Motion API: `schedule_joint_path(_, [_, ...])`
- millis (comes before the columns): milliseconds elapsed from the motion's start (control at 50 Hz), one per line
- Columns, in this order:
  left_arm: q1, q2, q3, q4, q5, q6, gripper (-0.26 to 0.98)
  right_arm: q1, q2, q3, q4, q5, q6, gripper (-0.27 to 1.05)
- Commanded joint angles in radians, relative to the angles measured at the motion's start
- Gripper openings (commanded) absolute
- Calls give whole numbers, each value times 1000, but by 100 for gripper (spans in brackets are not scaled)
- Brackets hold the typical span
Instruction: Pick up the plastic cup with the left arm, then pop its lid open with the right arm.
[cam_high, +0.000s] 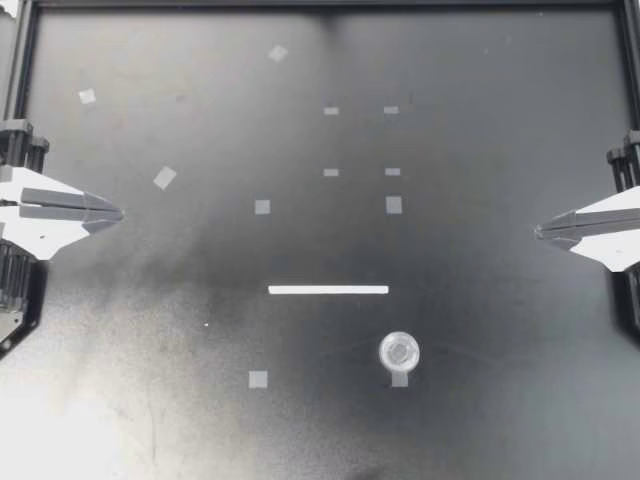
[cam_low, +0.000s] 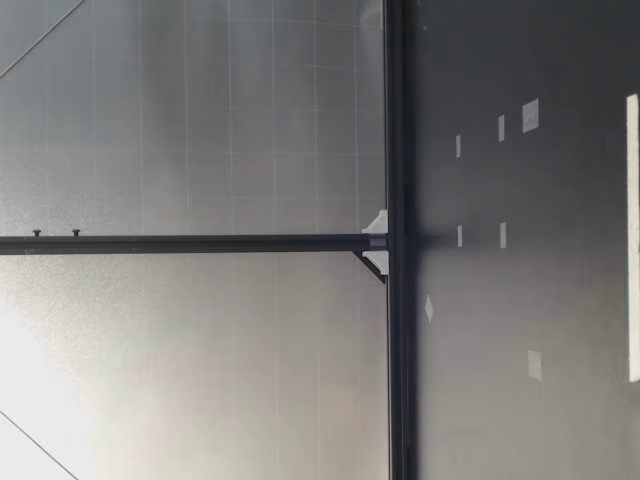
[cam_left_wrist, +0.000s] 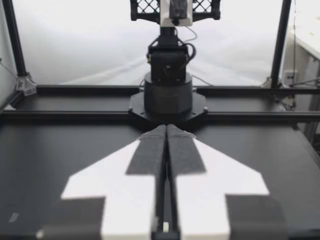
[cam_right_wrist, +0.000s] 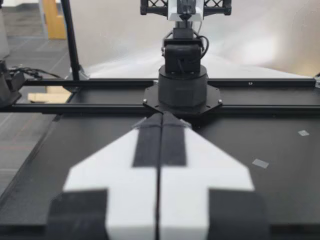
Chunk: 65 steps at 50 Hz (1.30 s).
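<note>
My left gripper (cam_high: 117, 213) rests at the table's left edge, shut and empty, its tip pointing toward the middle. Opposite it, my right gripper (cam_high: 540, 231) sits at the right edge, likewise shut with nothing in it. A small clear round lid or cup (cam_high: 399, 351) lies on the black table (cam_high: 480, 120) toward the front, right of centre, far from both grippers. In the left wrist view the fingers (cam_left_wrist: 150, 150) press together and face the other arm's base (cam_left_wrist: 168, 90). The right wrist view shows its fingers (cam_right_wrist: 150, 140) closed too, with the opposite base (cam_right_wrist: 182, 87) ahead.
A white tape strip (cam_high: 328, 290) lies across the table's middle. Several small grey tape squares (cam_high: 262, 207) are scattered over the surface. A black frame rail (cam_high: 320, 5) runs along the back edge; in the low view a frame post (cam_low: 395, 240) stands at the table's far side.
</note>
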Motion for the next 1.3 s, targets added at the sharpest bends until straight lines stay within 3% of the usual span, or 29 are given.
schedule_joint_path(0, [-2,3,34,0,-2,5,0,-2,8,-20,3,-6,2,-13])
schedule_joint_path(100, [-2,28,80,0,-2,-3,-14,-18,21,-14,34,66,5,-14])
schedule_joint_path(200, [-2,63,64,0,3,11,-14,-48,41,-63,69,175,6,-14])
schedule_joint_path(440, [-2,244,-150,-2,264,9,-14,-75,158,-319,40,568,-6,-14])
schedule_joint_path(580, [-8,383,-195,-3,204,-25,-14,-52,304,-407,52,733,-8,-14])
schedule_joint_path(760, [-74,546,-235,-3,89,-41,-14,37,462,-480,55,819,-11,-14])
schedule_joint_path(980, [-123,724,-284,-2,34,-44,-14,81,529,-428,124,741,-6,-14])
schedule_joint_path(1280, [-129,923,-407,8,-14,-28,-13,130,624,-261,285,532,15,-14])
